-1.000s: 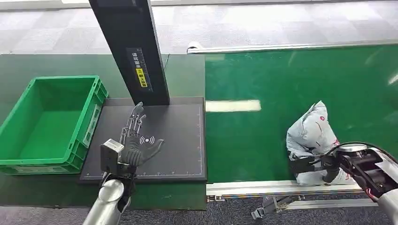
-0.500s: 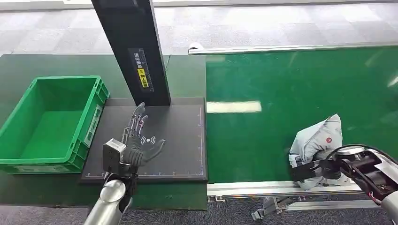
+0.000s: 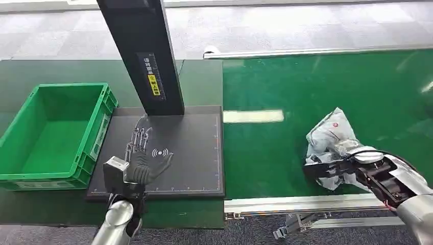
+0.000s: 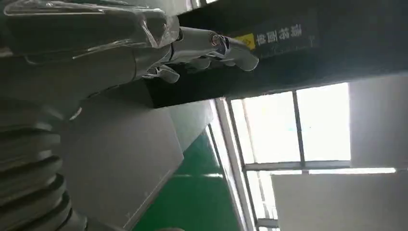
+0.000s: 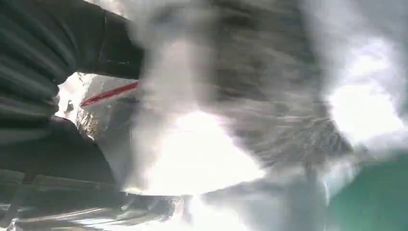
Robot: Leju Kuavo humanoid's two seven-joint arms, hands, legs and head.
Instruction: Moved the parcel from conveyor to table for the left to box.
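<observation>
Two hands at work, one loaded, one waiting.
Gripped grey parcel [image 3: 331, 138] in right hand [image 3: 341, 171] by conveyor [image 3: 286, 81] near edge, presumably for carrying across to black table [image 3: 196, 173]; held left hand [image 3: 140, 163] flat, fingers spread and holding nothing, over that table's near-left corner, probably readied for boxing into green box [image 3: 30, 176] beyond its left edge.
</observation>
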